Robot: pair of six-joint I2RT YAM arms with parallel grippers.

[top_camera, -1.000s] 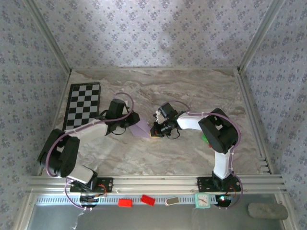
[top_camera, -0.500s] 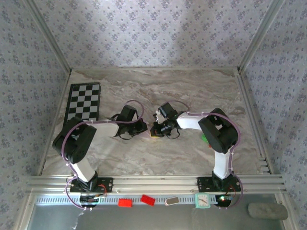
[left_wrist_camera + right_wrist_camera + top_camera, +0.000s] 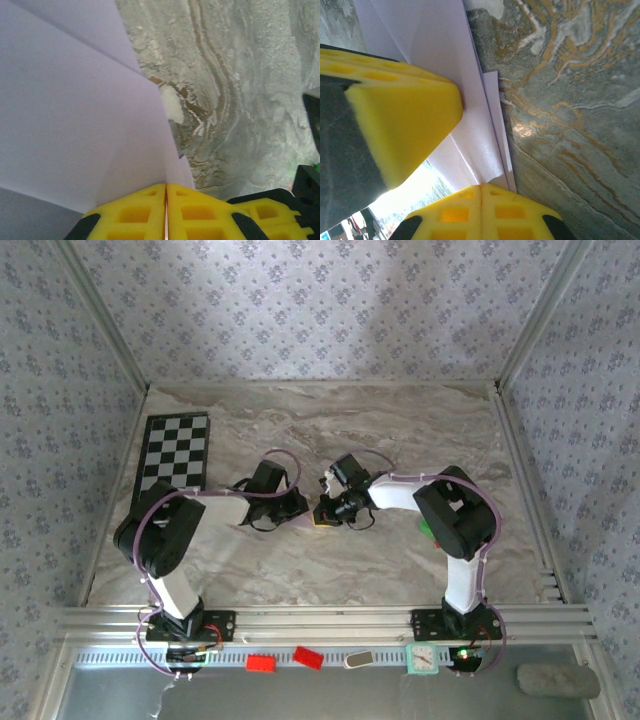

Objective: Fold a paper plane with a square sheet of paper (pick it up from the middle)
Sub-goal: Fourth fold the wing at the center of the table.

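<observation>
Top external shows you the veined marble table, arms meeting near its middle. There the smooth lilac paper, creased into sharp flaps, is pinched by your right gripper and held down by your left gripper, their pocketed yellow pads pressed together.

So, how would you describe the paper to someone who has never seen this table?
Find the marbled table, then its middle, where the left gripper and right gripper face each other. The paper is the folded sheet pinched in the right gripper's yellow fingers, with the left gripper's closed fingertips on top. It is plain pale lilac, unlike the black-and-white checkerboard at the far left.
</observation>
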